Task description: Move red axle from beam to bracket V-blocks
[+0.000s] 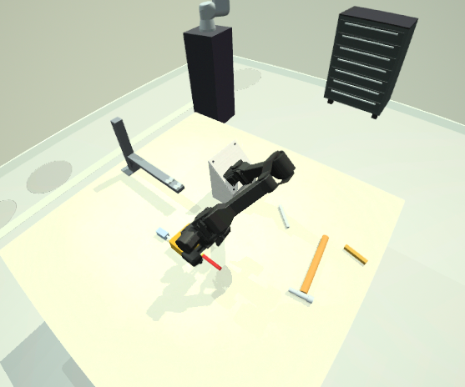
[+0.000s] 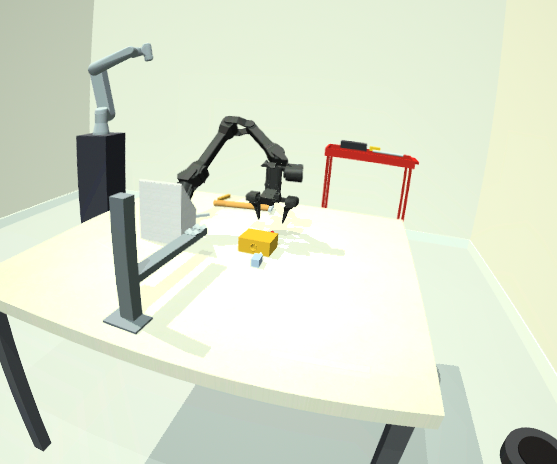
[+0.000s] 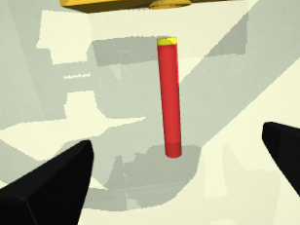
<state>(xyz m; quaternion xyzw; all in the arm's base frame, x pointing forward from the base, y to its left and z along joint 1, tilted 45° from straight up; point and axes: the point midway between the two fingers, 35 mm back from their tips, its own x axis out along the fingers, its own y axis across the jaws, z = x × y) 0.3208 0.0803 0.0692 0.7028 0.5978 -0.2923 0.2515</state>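
Red axle, below the tool, jaws wide open

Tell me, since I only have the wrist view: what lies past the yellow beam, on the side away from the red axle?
Observer: A pale blue block, just off that side of the yellow beam.
Operator: Are my fingertips down on the table?
Observer: No. The exterior view shows the gripper open, its tips up in the air.
Operator: And where will the red axle have to go?
Observer: The V-blocks sit at the free end of the grey bracket's arm, with no axle in them.
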